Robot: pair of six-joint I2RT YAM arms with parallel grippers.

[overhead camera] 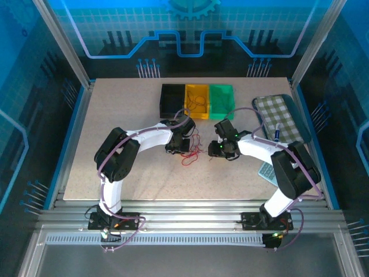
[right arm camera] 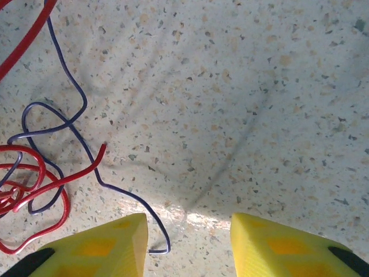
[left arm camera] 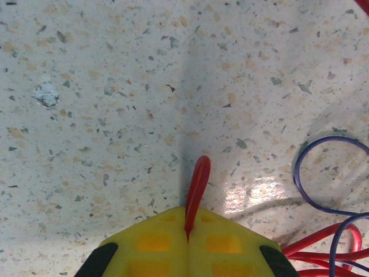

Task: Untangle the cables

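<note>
Left end effector [left arm camera: 187, 224] had its yellow fingers pressed together, clamped on the thin red wire [left arm camera: 197, 176], with a short tip poking out past them over the speckled beige bench [left arm camera: 115, 86]. Right end effector [right arm camera: 187, 234] had its fingers standing apart with bench and a wire end between them. The loose end of the thin blue-purple wire [right arm camera: 86, 150] lay right beside one finger, not gripped as far as I could see.

Progress-wise, I'd call it early days. The cables sat in one loose tangle [overhead camera: 193, 150] on the bench between the two arms, nearer the left one. The right wrist view had red loops threaded through blue-purple ones at its left edge. So one strand was grabbed and nothing was pulled free yet. The small yellow plastic bin [overhead camera: 196, 86] in the far row looked like it had a thin wire in it, so maybe one was sorted already, but I can't swear to it.

Hard bits: the tangle was cut off at the edge of both wrist views, and from above the left arm covered part of it. Which strand crossed over which was too small to tell.
</note>
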